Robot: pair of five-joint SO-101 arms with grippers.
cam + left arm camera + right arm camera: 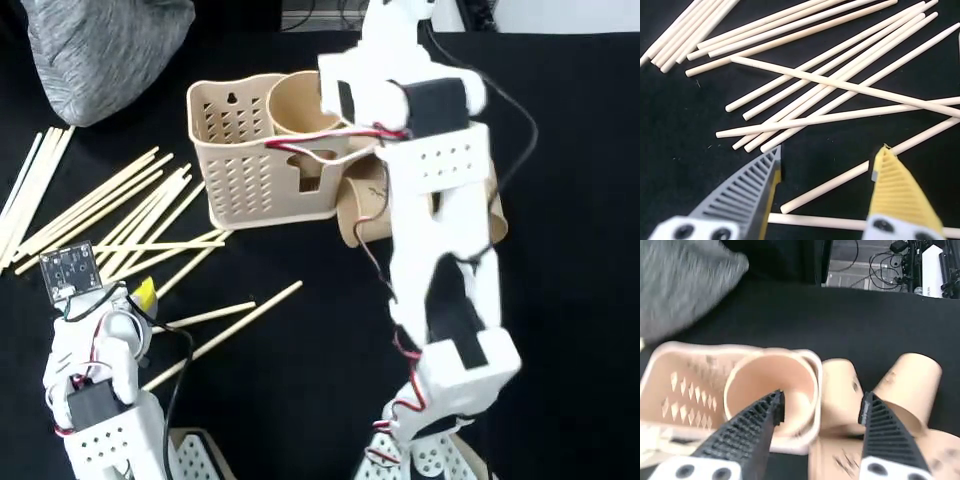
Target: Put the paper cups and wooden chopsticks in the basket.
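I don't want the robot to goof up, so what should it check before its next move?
1. Left gripper open: ok, its grey and yellow fingers stand apart.
2. Something to grab under it: ok, two pale wooden chopsticks lie across the gap.
3. Right gripper open and empty: ok.
4. Room in the beige perforated plastic basket: ok, just one tan paper cup stands at one end.
5. All cups in: not ok, tan paper cups on their sides lie beside the basket.
6. Chopsticks in: not ok, the scattered wooden chopsticks lie on the black table.
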